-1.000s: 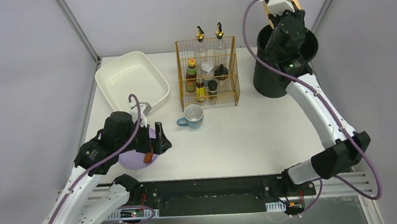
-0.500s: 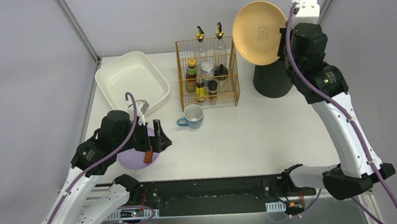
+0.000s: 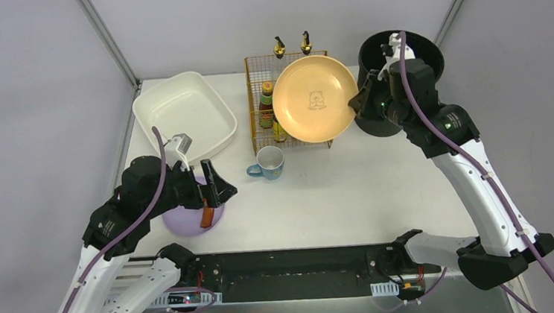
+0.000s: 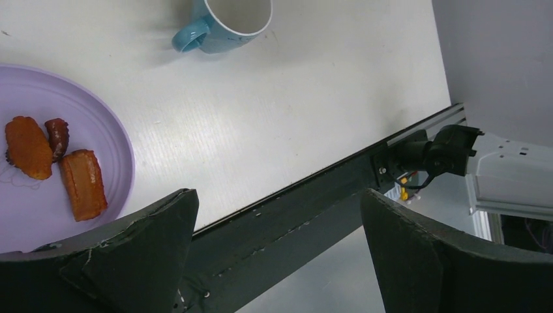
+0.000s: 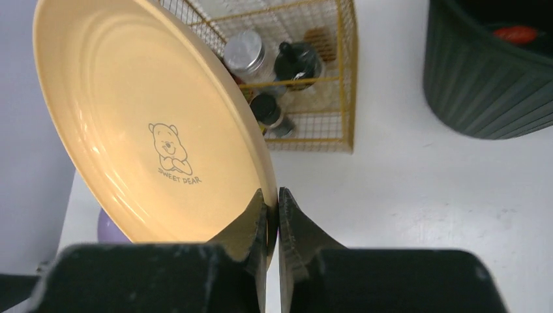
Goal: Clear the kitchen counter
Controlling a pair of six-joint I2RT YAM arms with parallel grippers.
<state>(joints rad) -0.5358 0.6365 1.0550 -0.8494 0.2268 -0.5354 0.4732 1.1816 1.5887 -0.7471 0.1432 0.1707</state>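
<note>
My right gripper is shut on the rim of a yellow plate with a bear print, holding it tilted in the air over the wire rack. My left gripper is open and empty, just right of a purple plate that holds several pieces of food near the counter's front edge. A blue mug stands on the white kitchen counter between the two plates.
A white basin sits at the back left. The gold wire rack holds several bottles and jars. A black ribbed bin stands at the back right, with something red inside. A black rail runs along the front.
My right arm has swung the yellow plate from over the black bin down and left, over the wire rack, and turned its face up. My left gripper rose slightly beside the purple plate.
</note>
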